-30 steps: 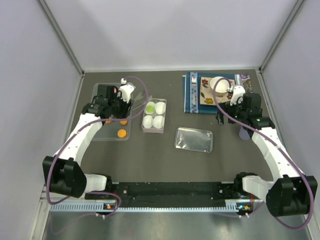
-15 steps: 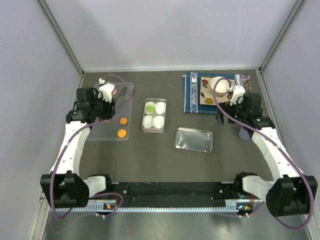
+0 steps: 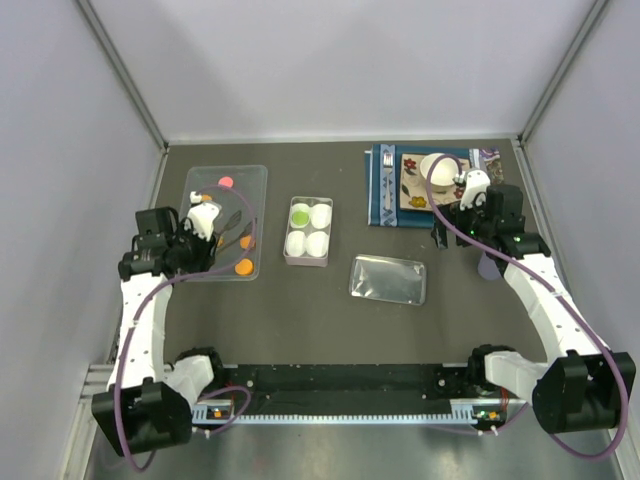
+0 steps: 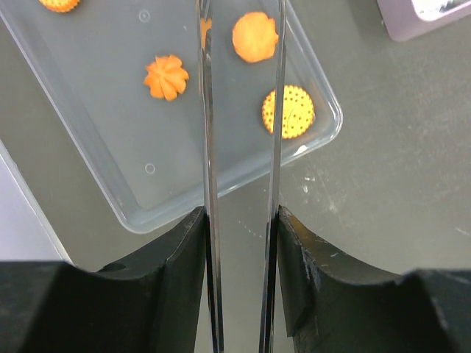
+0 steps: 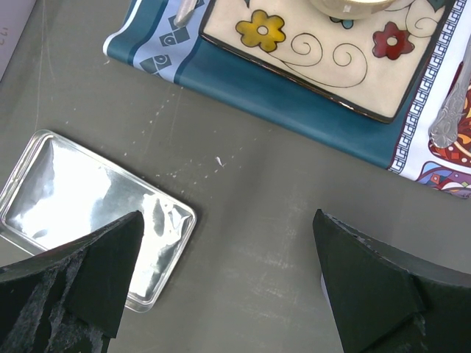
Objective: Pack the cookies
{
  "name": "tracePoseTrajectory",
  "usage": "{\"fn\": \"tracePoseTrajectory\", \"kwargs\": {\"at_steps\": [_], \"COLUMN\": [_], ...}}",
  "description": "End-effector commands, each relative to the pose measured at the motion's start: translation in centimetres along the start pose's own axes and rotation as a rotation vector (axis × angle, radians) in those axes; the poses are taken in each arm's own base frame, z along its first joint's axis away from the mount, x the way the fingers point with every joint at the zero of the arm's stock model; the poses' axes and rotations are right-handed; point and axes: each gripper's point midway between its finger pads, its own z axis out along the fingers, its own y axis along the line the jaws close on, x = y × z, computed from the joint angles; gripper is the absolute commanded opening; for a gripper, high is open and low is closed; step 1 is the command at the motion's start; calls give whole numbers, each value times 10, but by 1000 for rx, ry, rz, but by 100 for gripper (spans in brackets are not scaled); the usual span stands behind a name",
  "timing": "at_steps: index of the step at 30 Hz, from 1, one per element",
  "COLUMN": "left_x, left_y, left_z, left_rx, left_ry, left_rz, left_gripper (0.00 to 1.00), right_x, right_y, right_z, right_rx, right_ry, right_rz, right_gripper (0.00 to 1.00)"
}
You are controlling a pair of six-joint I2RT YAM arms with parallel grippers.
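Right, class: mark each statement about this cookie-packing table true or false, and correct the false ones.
1. One cup of the four-cup box holds a green cookie. True.
2. The right gripper is shut on a spoon. False: it is open and holds nothing.
3. Orange cookies lie in the clear tray. True.
4. The silver tray covers the box. False: it lies on the table beside it.
5. The left gripper holds metal tongs. True.

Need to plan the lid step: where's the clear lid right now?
Top view: the clear lid lies flat at table centre, right of the four-cup box.
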Motion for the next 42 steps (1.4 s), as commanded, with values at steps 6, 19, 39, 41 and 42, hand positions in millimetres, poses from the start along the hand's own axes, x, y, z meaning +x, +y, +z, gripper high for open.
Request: {"fn": "tracePoseTrajectory", "kwargs": {"at_steps": [6, 19, 39, 41, 42], "left_x": [22, 41, 48, 48, 47], "left_y": [-2, -3, 4, 6, 6], "left_z": [-5, 2, 21, 24, 24], "left_rx": [3, 14, 25, 25, 25], "left_ry": [17, 47, 74, 78, 76], "left_rz": [50, 33, 17, 16, 17], "left_gripper": [45, 46, 47, 47, 47], "right_x": [-30, -29, -29, -29, -29], "right_y": [5, 6, 4, 3, 4], "right_z": [-7, -6, -7, -7, -7], "right_rx": [-16, -19, -9, -6, -9], "right_ry": [-78, -74, -78, -77, -76], "right_rz": [-39, -35, -41, -38, -40], "right_gripper": [99, 99, 99, 99, 99]}}
